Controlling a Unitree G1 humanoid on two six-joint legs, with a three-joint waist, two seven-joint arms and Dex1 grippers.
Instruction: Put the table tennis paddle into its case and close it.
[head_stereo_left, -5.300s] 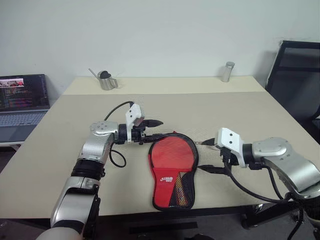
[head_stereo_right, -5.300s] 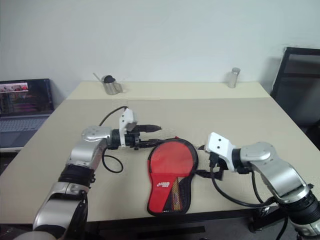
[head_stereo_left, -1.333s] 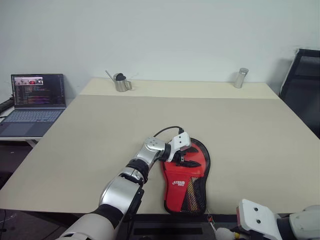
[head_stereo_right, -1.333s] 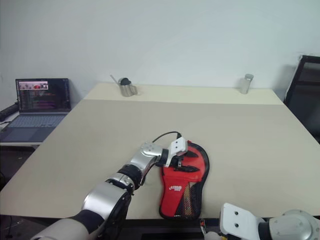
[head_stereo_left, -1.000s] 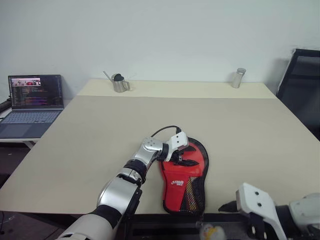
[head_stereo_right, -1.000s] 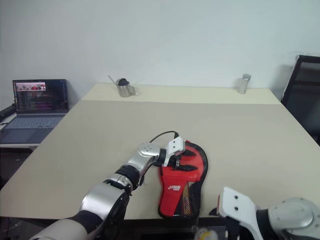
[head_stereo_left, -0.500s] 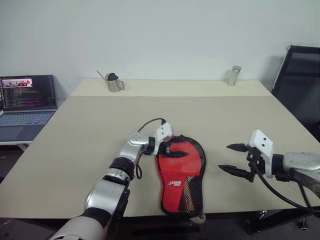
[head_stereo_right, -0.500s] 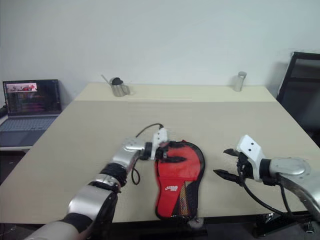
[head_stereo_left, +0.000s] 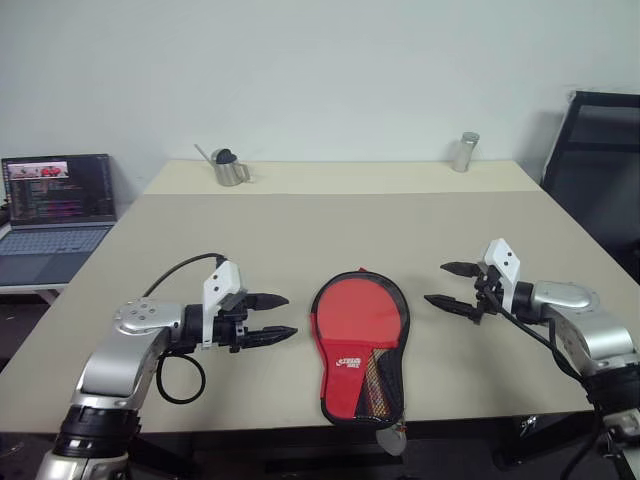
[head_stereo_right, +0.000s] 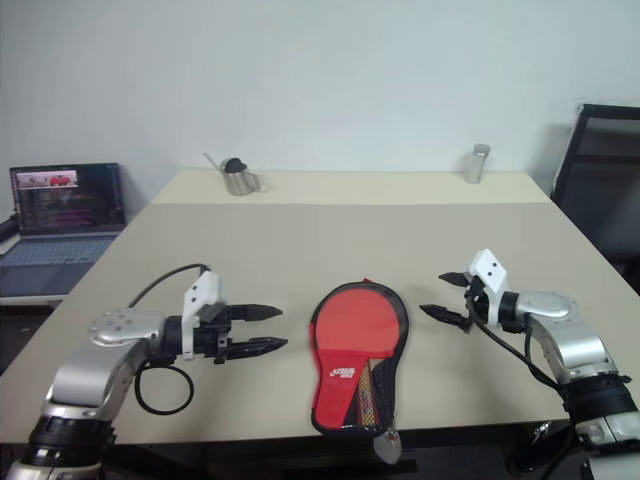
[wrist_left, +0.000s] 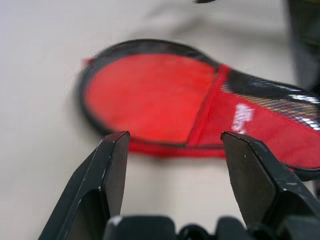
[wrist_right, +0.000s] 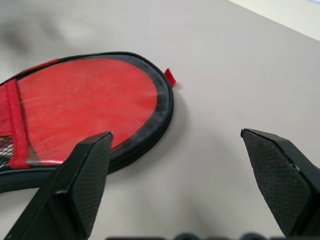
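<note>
The case (head_stereo_left: 360, 335) lies flat at the middle of the table's near part, round end away from me, red panel with white lettering and black mesh pocket toward me. I cannot tell the table tennis paddle from the case's red face; red and dark stripes show through the mesh (head_stereo_left: 368, 385). My left gripper (head_stereo_left: 290, 315) hovers open and empty a short way left of the case, pointing at it. My right gripper (head_stereo_left: 436, 283) is open and empty just right of the round end. Both wrist views look between open fingers at the case (wrist_left: 150, 95) (wrist_right: 85, 110).
The beige table (head_stereo_left: 330, 220) reaches far back. A metal cup (head_stereo_left: 230, 170) stands at the back left and a metal cylinder (head_stereo_left: 461, 152) at the back right. A laptop (head_stereo_left: 55, 205) sits on a side table at left; a black chair (head_stereo_left: 595, 160) is at right.
My left gripper has pulled off the case and drawn back to its left. The right gripper shifted at the case's right side.
</note>
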